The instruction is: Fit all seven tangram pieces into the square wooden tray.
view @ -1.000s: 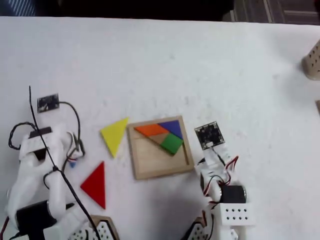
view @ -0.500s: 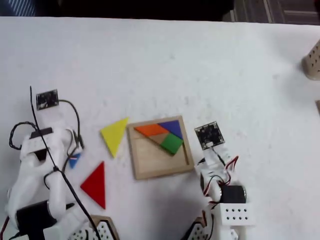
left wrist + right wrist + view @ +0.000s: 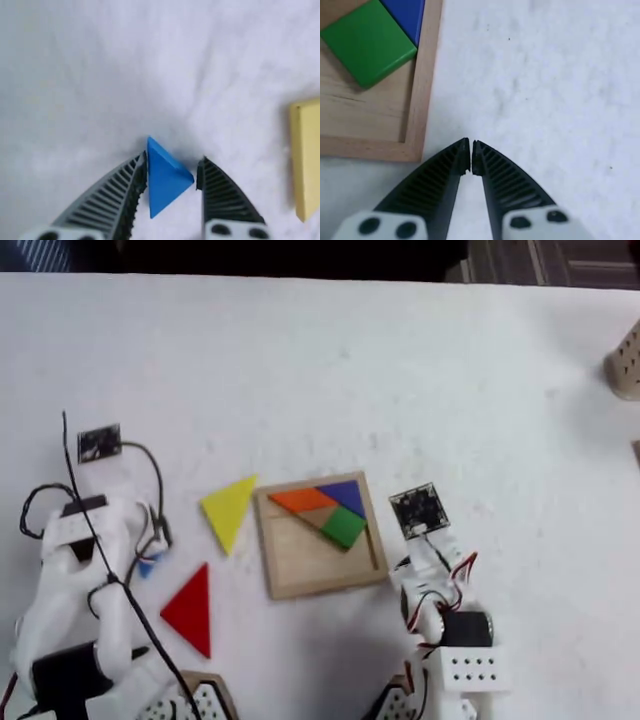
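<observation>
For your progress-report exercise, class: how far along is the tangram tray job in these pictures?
Done: the orange piece, dark blue piece and green piece lie in the wooden tray. In hand: the left tool is at the small blue triangle; a grip is unclear. Left: that one, plus the yellow triangle and red triangle on the table beside the tray. The right tool sits shut by the tray.

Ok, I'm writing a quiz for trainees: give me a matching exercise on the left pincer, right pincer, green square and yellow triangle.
1 left pincer
2 right pincer
3 green square
4 yellow triangle

A in the wooden tray
B shut, beside the tray
C around a blue triangle
D on the table, outside the tray

Pairs: 1-C, 2-B, 3-A, 4-D
</observation>
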Robot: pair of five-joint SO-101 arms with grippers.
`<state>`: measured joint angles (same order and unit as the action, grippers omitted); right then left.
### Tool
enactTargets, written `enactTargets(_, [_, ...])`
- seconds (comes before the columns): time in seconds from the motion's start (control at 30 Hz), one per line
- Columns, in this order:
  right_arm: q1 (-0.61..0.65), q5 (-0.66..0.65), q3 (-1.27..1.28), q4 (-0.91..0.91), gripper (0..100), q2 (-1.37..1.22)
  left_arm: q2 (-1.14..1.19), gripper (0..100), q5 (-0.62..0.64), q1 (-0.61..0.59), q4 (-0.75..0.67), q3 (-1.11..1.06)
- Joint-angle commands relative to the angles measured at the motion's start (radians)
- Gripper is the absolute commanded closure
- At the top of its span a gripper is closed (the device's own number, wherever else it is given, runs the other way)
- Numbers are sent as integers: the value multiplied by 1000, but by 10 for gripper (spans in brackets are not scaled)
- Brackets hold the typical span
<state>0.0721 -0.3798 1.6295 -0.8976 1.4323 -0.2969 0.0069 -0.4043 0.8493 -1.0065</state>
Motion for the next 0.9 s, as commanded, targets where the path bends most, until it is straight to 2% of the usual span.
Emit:
enactTargets(0.0, [-10,-11,-3,-8,981,16,-1,916,-9,18,0,-14])
enactTargets(0.57, [-8,-12,5,-5,981,16,4,916,-9,19,64,-20])
enactTargets(0.87, [-8,-12,5,-4,981,16,203,921,-3,18,141,127])
